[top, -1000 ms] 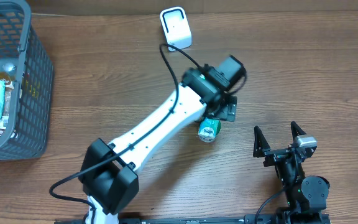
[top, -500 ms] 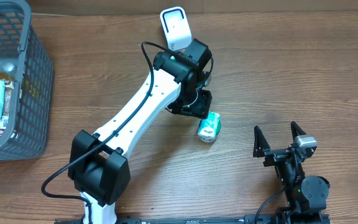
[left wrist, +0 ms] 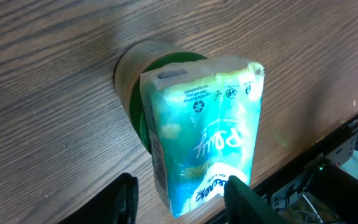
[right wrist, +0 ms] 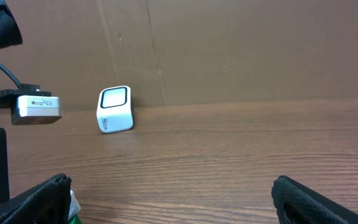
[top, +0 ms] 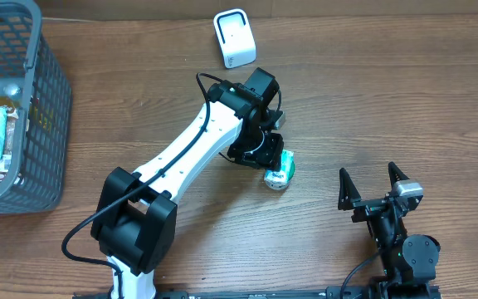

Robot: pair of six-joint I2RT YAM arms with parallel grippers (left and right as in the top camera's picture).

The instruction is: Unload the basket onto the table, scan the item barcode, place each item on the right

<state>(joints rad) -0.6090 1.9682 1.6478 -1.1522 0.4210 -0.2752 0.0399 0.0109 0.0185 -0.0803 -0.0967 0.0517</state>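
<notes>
Basket (top: 52,108): grey, at the far left of the bench (top: 438,100), with wrapped goods inside.
Scanner (top: 234,37): white, upright, far centre.
Left tool (left wrist: 180,193): fingers either side of the packet; pinching or not, cannot tell.
Packet (top: 280,170): teal, mid-bench, nearer than the scanner.
Right tool (top: 372,188): spread wide, near right, well apart from the packet.

- Table (top: 405,100): brown wood-grain top, grain running left to right, filling the whole overhead view; matte, with a faint sheen in the right wrist view.
- Back wall (right wrist: 229,43): plain brown board, like cardboard, upright along the table's far edge; faint vertical creases.
- Basket (top: 48,124): grey mesh, standing at the table's left edge.
- Light: even, soft; shadows short and pale.
</notes>
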